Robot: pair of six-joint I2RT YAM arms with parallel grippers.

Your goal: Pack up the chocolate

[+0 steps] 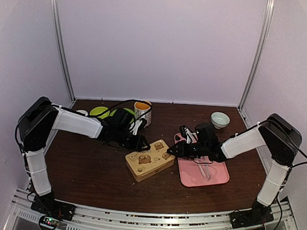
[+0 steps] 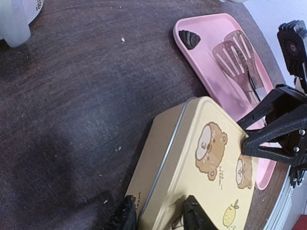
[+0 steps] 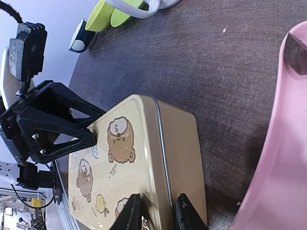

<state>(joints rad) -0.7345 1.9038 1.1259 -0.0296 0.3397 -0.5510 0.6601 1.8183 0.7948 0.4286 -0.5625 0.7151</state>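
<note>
The tan bear-printed tin (image 1: 149, 159) lies closed in the middle of the table. My left gripper (image 2: 159, 215) grips the middle of its back long edge, one finger on the lid and the other on the side wall. At the tin's right end my right gripper (image 3: 158, 214) pinches the lid rim the same way. One dark chocolate (image 2: 188, 38) lump sits in the far corner of the pink tray (image 2: 206, 67). That chocolate (image 3: 295, 52) also shows at the tray's edge in the right wrist view.
Metal tongs (image 2: 240, 62) lie on the pink tray (image 1: 212, 176), right of the tin. Behind the left arm stand a mug (image 1: 142, 112) and a green plate (image 1: 99, 112). A small pale bowl (image 1: 220, 119) sits at the back right.
</note>
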